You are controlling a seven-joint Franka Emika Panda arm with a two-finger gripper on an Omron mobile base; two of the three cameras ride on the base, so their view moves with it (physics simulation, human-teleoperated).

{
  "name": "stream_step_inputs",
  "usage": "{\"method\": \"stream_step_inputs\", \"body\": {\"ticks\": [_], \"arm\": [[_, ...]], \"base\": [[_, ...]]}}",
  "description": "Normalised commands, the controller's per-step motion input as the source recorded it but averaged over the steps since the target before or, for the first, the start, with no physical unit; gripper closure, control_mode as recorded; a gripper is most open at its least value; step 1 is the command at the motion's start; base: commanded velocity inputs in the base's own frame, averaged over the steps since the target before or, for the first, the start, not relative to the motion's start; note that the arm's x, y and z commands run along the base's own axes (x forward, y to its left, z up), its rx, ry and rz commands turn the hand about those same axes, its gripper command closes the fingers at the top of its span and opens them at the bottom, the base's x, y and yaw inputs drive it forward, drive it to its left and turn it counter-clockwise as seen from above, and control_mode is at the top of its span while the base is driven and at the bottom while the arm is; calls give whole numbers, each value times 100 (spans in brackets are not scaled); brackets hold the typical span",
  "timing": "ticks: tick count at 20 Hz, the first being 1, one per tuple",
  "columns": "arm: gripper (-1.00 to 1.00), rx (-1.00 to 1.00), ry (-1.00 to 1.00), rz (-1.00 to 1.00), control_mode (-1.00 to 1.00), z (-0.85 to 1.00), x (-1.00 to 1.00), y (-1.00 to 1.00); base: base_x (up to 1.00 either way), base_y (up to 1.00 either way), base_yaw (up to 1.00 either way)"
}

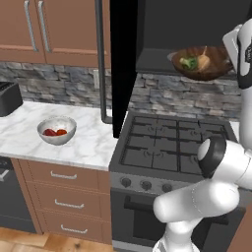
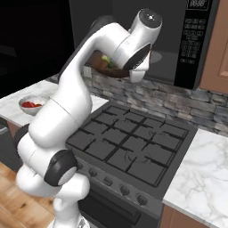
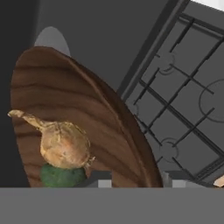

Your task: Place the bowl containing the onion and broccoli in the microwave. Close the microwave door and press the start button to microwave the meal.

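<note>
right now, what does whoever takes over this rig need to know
Gripper: at the bowl's near edge in the hand view, tips hidden, grip cannot be confirmed.
Bowl with onion and broccoli is raised at the mouth of the microwave, above the stove.
Door is wide open.
Done: bowl brought up to the opening.
Left: set it fully inside, let go, close the door, press start.

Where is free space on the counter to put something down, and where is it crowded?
Bare marble lies between the toaster and the white bowl, and right of the stove. It is crowded at the microwave mouth, where the wooden bowl and open microwave door stand.
</note>
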Motion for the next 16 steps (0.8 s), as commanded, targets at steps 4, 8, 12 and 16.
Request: {"method": "stream_step_inputs", "body": {"ticks": [4,8,12,16], "arm": [[100,0,-8,-3,-100,0,19,-5],[100,0,-24,-6,-100,0,0,1],[100,0,-28,-14,-100,-1,1,13],[100,0,-14,-21,-100,-2,35,16]], "base": [[0,0,0],[0,0,0],[0,0,0],[0,0,0]]}}
